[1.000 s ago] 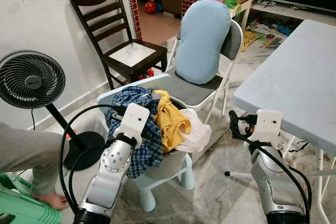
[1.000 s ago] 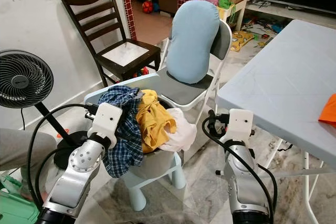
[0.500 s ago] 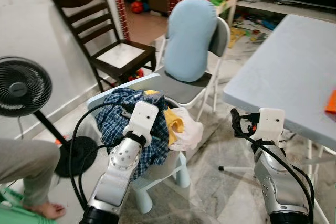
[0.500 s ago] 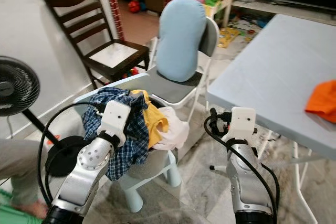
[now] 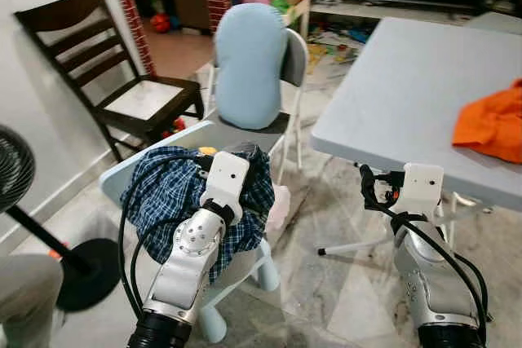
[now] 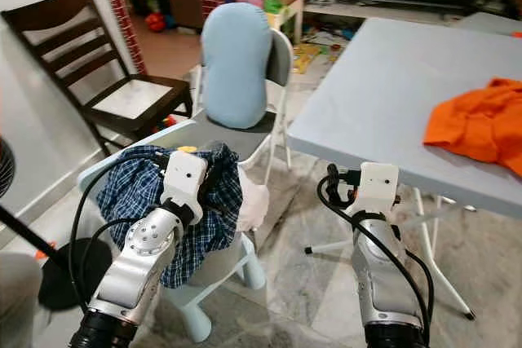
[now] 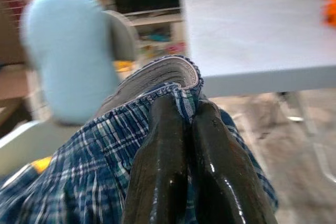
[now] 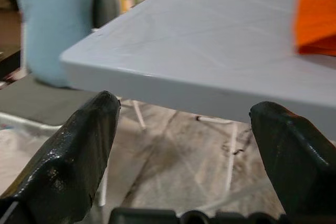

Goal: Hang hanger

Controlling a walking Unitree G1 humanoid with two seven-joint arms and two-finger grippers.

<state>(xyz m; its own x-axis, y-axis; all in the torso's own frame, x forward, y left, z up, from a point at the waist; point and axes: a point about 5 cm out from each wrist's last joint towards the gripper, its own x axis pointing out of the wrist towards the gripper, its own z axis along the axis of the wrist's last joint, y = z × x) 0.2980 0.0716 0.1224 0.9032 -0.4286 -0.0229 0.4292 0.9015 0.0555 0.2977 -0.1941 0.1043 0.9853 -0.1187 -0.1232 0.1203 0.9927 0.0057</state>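
Since a second ago the camera has swung toward the robot's right, so the grey table [image 6: 383,79] with an orange garment [image 6: 481,124] on it is now taking up far more of the head views, while the black fan [image 5: 12,177] is slipping to the left edge; the yellow and white clothes that were lying open on the small pale-blue chair [image 5: 122,177] are now mostly covered by the blue plaid shirt [image 5: 167,197]. Left gripper [image 7: 184,111] is sitting with its two black fingers [image 7: 163,150] pressed together, pinching a fold of that plaid shirt right at its tips, above the heap on the little chair. Beyond it, a folding chair [image 5: 294,55] is carrying a light-blue cushion [image 5: 245,63], and a dark wooden chair [image 5: 90,46] is standing against the wall further off to its left. Right gripper [image 8: 189,129] is hovering with its fingers spread wide, just below and in front of the table edge, touching nothing. No hanger can be made out
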